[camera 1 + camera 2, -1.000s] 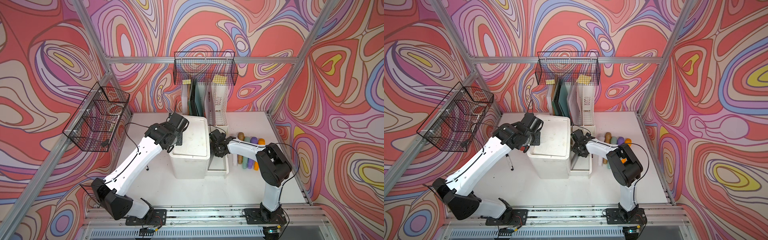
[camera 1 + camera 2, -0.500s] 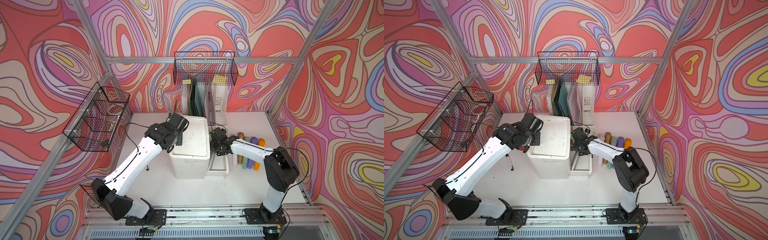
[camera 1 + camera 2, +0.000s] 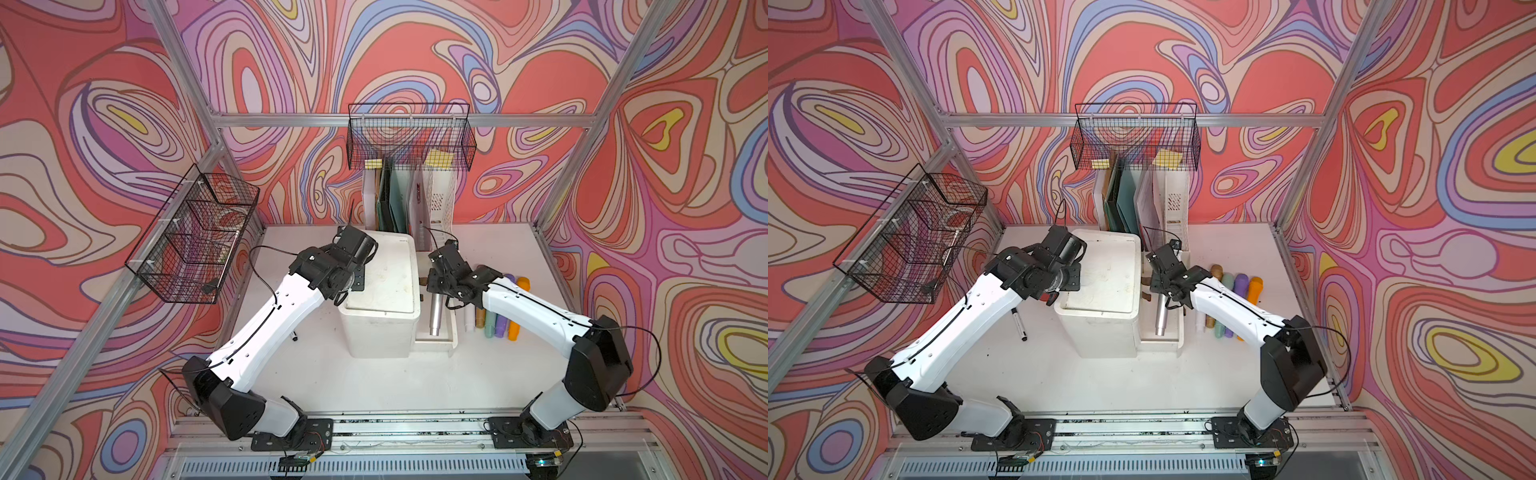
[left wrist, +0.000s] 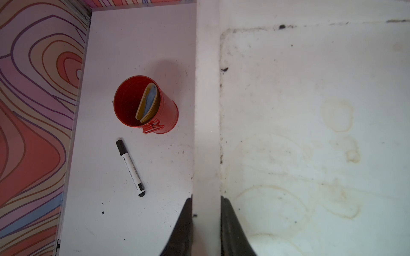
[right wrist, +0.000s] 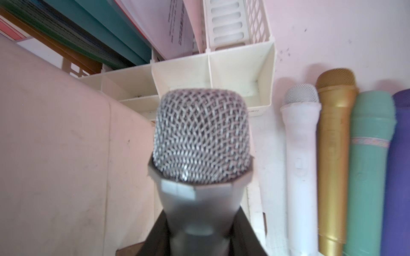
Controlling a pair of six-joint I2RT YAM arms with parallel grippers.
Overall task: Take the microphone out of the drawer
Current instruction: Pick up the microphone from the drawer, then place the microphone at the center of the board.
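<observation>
A silver microphone (image 5: 202, 137) with a mesh head is clamped just below the head by my right gripper (image 5: 202, 212), which is shut on it. In both top views its metal handle (image 3: 435, 313) (image 3: 1160, 316) runs along the open drawer (image 3: 452, 332) (image 3: 1177, 340), which is pulled out on the right side of the white drawer unit (image 3: 382, 291). My right gripper (image 3: 437, 286) (image 3: 1163, 291) sits over the drawer's back half. My left gripper (image 4: 206, 199) (image 3: 347, 291) is shut on the raised rim (image 4: 207, 133) at the unit's left top edge.
Several coloured microphones (image 3: 494, 320) (image 5: 332, 155) lie in a row on the table right of the drawer. A file organiser (image 3: 407, 199) stands behind the unit, under a wire basket (image 3: 409, 137). A red cup (image 4: 144, 106) and a marker (image 4: 131, 168) (image 3: 1018, 324) are left of the unit.
My right arm's elbow has swung out to the right and toward the front, while its gripper stayed over the drawer holding the microphone. My left arm has not moved.
</observation>
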